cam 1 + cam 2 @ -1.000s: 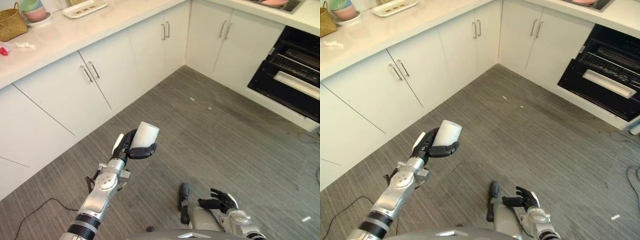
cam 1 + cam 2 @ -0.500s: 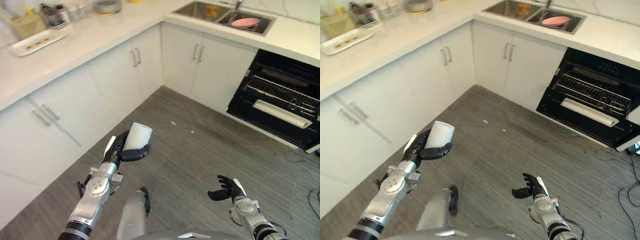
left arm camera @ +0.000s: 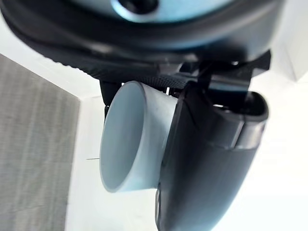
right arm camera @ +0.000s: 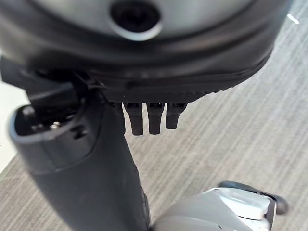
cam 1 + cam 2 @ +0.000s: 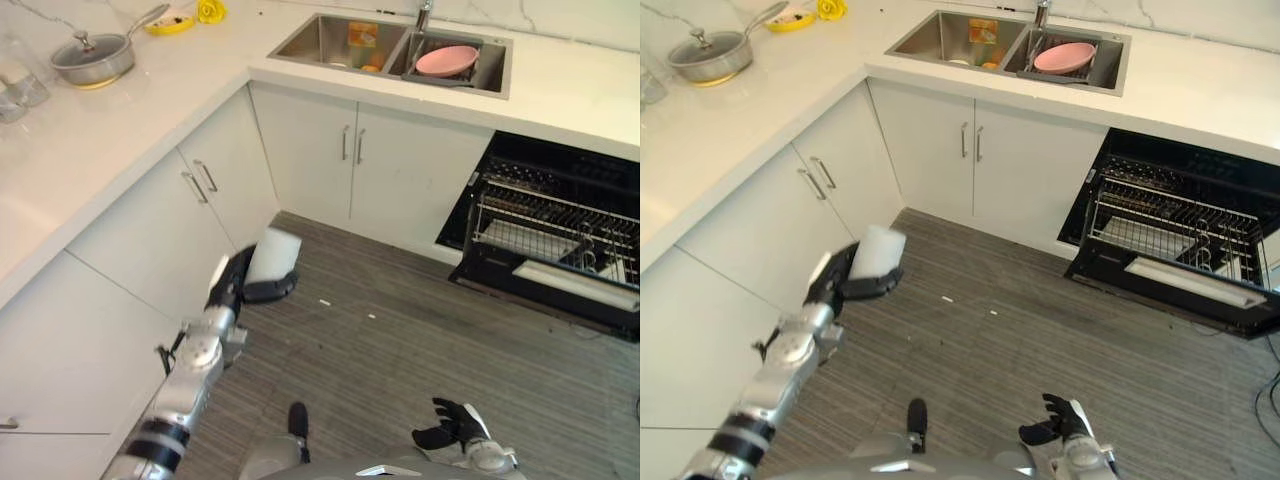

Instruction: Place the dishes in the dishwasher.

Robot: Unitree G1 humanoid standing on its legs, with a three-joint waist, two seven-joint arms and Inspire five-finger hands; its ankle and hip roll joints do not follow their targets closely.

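Cup (image 5: 272, 256) gripped in raised left hand (image 5: 240, 285); right hand (image 5: 448, 428) low, fingers relaxed.

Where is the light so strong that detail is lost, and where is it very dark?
Left eye view: the countertop glares white around the pan, while the inside of the open dishwasher is dark. Left wrist view: behind the cup in the left robot hand, the background is washed out to plain white.

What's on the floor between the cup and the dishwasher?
Mostly bare grey floor with a few small white specks, seen in the eye views. The left robot hand holds the cup; the dishwasher stands open.
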